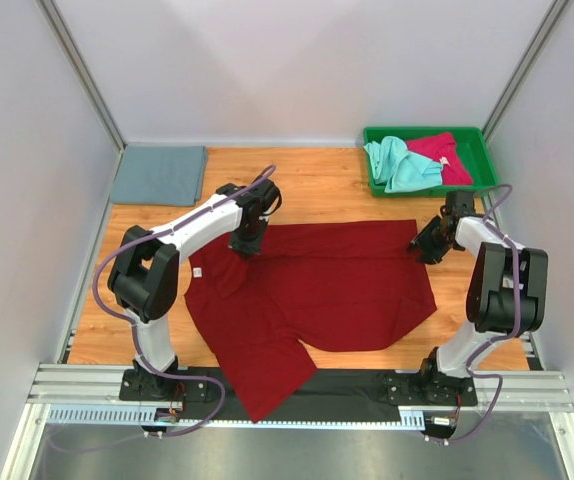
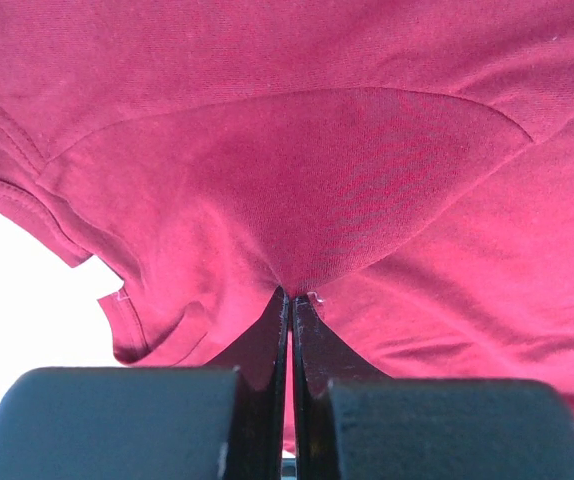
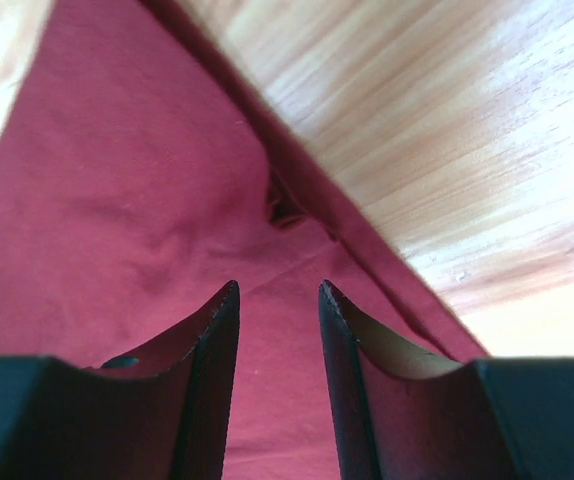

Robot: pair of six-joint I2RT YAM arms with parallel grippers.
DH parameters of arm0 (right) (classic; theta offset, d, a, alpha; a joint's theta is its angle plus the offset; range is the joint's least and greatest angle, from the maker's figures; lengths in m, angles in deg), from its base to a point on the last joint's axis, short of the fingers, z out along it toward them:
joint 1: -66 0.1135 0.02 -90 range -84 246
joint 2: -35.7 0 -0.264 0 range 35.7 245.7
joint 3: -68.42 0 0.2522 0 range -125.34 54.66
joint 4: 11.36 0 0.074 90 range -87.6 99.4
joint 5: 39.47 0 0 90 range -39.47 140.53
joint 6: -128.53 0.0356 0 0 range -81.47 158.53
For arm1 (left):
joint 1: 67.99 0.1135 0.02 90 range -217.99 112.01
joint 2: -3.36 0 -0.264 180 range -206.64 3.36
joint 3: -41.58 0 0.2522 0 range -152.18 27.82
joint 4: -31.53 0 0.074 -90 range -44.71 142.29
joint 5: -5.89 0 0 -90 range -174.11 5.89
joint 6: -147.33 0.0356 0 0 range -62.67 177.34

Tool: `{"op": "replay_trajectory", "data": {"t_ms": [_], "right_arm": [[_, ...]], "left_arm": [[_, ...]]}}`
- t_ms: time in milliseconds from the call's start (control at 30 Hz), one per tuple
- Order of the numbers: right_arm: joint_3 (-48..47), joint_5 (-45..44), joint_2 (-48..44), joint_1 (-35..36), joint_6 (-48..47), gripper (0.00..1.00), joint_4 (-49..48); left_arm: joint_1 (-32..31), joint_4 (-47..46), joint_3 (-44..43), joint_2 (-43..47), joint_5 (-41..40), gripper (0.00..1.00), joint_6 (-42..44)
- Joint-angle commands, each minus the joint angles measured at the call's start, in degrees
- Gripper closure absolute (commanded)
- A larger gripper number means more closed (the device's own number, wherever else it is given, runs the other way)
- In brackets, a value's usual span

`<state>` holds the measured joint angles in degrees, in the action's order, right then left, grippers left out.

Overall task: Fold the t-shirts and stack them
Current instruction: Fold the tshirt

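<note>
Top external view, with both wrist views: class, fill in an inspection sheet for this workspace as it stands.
Surface: wooden table, bare wood showing at the far side.
Job's things: dark red t-shirt spread out, one part hanging over the near edge; slate grey-blue t-shirt folded at the far left corner; mint green t-shirt and pinkish-red t-shirt crumpled together.
Clutter: green tray at far right, holding those two shirts.
Grippers: left gripper shut on the dark red t-shirt; right gripper open over its far right corner, holding nothing.
Cables: purple cables loop along both arms.
Surroundings: white walls; metal rail at the near edge.
</note>
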<state>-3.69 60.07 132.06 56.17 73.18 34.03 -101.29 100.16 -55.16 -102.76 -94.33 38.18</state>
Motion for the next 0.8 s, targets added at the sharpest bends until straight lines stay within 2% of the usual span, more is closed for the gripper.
{"op": "replay_trajectory", "data": {"t_ms": [0,333,767], "right_arm": [[0.9,-0.4,1.4,0.2,3.0,0.61,-3.6],[-1.2,-3.2,4.1,0.2,2.9,0.72,-4.7],[-2.8,-1.9,0.7,0.3,3.9,0.67,-0.3]], "left_arm": [[0.0,0.9,-1.7,2.4,1.2,1.0,1.4],[0.1,1.3,-1.6,2.8,1.7,1.0,1.8],[0.0,0.9,0.8,4.4,2.4,1.0,1.3]]}}
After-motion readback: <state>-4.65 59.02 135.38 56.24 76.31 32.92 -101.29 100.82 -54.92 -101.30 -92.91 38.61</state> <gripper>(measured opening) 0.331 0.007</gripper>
